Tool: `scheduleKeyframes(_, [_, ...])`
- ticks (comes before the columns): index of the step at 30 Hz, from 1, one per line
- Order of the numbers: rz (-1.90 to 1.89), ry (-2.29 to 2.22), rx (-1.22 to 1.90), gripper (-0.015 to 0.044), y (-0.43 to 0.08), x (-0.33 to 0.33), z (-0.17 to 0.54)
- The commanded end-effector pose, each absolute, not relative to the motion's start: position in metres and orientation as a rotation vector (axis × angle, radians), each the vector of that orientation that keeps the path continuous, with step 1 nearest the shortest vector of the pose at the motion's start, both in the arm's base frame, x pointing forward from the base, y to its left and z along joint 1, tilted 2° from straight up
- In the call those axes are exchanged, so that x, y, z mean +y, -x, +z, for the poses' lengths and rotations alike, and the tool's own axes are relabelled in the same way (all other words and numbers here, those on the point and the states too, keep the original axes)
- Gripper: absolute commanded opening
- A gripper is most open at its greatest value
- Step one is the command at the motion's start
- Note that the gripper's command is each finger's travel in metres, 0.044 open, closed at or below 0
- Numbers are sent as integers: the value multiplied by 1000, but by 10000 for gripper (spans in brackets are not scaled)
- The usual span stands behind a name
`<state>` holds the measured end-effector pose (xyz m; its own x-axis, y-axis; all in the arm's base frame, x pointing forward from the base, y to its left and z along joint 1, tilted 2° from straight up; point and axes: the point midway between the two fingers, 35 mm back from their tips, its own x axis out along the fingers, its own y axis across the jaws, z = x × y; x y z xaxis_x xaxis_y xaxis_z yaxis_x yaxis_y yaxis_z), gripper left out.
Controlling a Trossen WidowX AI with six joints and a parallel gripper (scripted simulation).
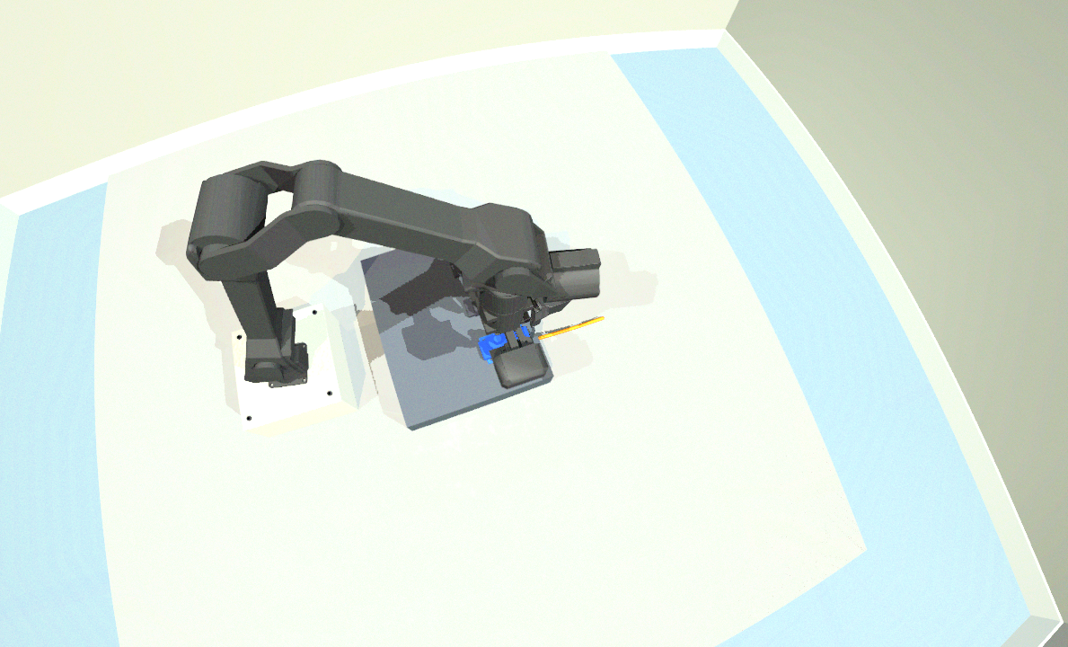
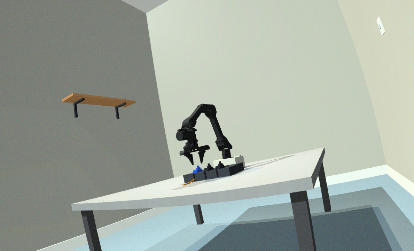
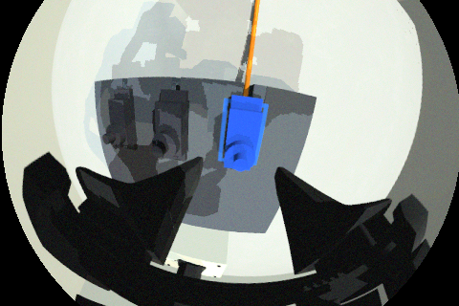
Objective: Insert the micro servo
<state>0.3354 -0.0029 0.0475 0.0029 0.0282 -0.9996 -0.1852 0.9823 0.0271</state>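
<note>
Gripper (image 3: 237, 187) above the deck (image 3: 290, 160), jaws spread wide and holding nothing. The blue micro servo (image 3: 243, 132) sits in the deck below and between the 2 fingertips, touching neither; its orange cable (image 3: 252, 41) runs off the deck edge.

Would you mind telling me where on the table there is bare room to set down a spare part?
The broad stretch of table between the deck and the near edge shows bare, as does the side beyond the orange cable. It is crowded around the blue servo, under the open gripper, and between deck and arm base.
</note>
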Motion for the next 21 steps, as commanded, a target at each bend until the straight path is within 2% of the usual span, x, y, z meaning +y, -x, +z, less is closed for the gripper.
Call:
scheduleKeyframes(1, [166,123,1548,371,-313,-10,69])
scheduleKeyframes(4, [168,128,1551,440,-280,-17,89])
scheduleKeyframes(8, [170,132,1553,440,-251,-21,103])
scheduleKeyframes(14, [170,131,1551,440,-252,-22,108])
scheduleKeyframes(21, [164,127,1540,440,-251,-22,154])
